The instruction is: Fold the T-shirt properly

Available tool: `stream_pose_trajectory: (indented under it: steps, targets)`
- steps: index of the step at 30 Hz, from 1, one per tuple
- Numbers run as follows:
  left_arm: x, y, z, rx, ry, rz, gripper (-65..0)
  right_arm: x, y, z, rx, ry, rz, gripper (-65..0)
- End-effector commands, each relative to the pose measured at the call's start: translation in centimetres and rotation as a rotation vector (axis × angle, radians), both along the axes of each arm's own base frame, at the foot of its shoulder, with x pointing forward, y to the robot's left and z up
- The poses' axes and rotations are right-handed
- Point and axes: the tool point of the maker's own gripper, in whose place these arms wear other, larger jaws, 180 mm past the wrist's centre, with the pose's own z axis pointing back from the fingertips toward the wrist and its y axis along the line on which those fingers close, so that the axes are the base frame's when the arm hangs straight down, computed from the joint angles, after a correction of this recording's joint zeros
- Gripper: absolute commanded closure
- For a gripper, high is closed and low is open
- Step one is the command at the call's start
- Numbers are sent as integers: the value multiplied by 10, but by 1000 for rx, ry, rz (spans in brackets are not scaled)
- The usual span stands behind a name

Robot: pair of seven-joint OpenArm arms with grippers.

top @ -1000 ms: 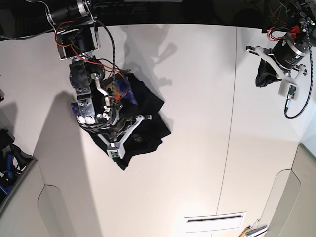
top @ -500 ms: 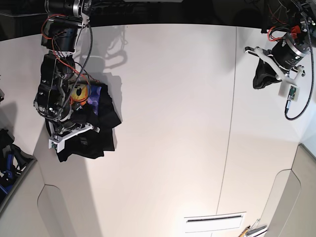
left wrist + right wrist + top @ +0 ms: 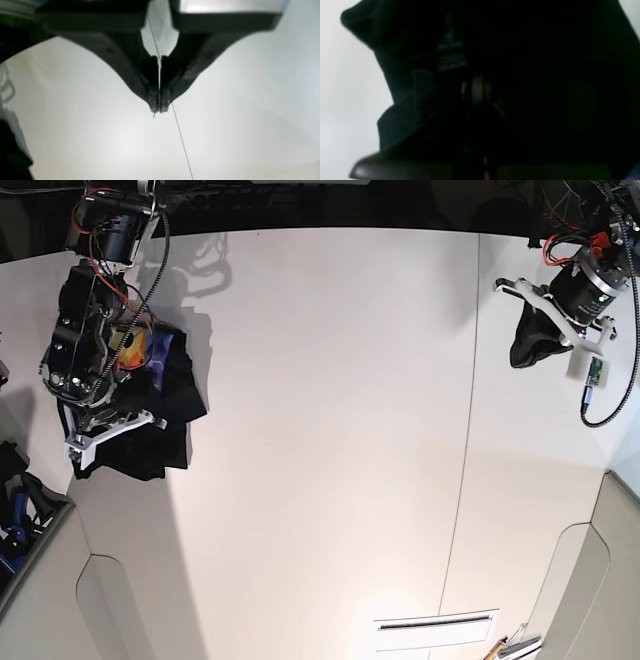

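Black T-shirt (image 3: 165,415) bunched under right claw (image 3: 105,430).

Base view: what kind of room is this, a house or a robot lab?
Most likely a robot lab. Two robot arms with bare wires work over a big plain white table, and the right gripper holds a black T-shirt. Nothing homey shows.
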Motion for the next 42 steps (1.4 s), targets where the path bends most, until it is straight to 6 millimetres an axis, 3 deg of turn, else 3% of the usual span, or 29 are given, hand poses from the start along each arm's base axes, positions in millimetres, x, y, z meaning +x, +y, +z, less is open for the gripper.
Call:
stream_pose_trajectory:
  steps: [1, 7, 11, 19, 24, 29, 33, 42]
  targets:
    - [5, 0, 12, -2, -51, -5, -11, 20, -7, 33, -32, -112, -1, 0]
    - [14, 2, 23, -26, -114, 30, -11, 34, -6, 108, -109, -320, 43, 0]
    - [19, 12, 33, -8, -148, 53, -9, 28, 8, 134, -115, -371, 126, 0]
    - [6, 69, 69, 42, -231, 214, 0, -33, 26, 114, -113, -287, 325, 0]
    - [-24, 80, 67, 26, -170, 210, 0, -79, 40, 121, -168, -253, 512, 0]
    - [-60, 79, 46, 26, -32, 190, 0, -121, 62, 121, -156, -194, 690, 0]
    - [-100, 77, 18, 14, 144, 190, 0, -163, 67, 97, -101, -50, 778, 0]
    - [-209, 86, -42, -119, 537, 270, 0, -288, 64, 54, 87, 350, 928, 0]
